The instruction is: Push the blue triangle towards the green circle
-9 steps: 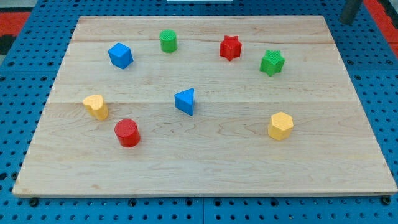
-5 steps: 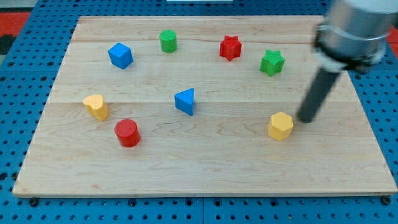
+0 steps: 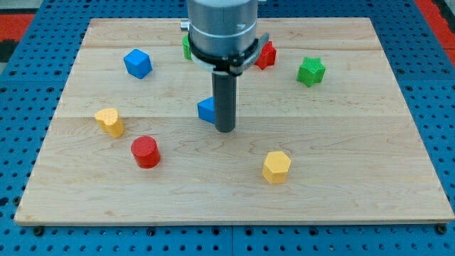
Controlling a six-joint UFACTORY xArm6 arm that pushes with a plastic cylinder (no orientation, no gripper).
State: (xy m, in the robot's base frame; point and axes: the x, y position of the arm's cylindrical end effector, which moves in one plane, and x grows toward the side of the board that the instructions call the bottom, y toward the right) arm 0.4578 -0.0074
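Observation:
The blue triangle (image 3: 207, 110) lies near the board's middle, partly hidden behind my rod. My tip (image 3: 225, 129) rests on the board against the triangle's right and lower side. The green circle (image 3: 185, 47) is at the view's top, mostly hidden by the arm's body, with only its left edge showing.
A blue cube (image 3: 138, 63) sits at the top left. A red star (image 3: 267, 55) and a green star (image 3: 311, 71) sit at the top right. A yellow heart (image 3: 109, 121) and a red cylinder (image 3: 145, 151) are at the left. A yellow hexagon (image 3: 276, 167) lies at the lower right.
My rod swept from the right side leftward to the blue triangle. The yellow hexagon has been pushed left and downward. The arm now covers most of the green circle.

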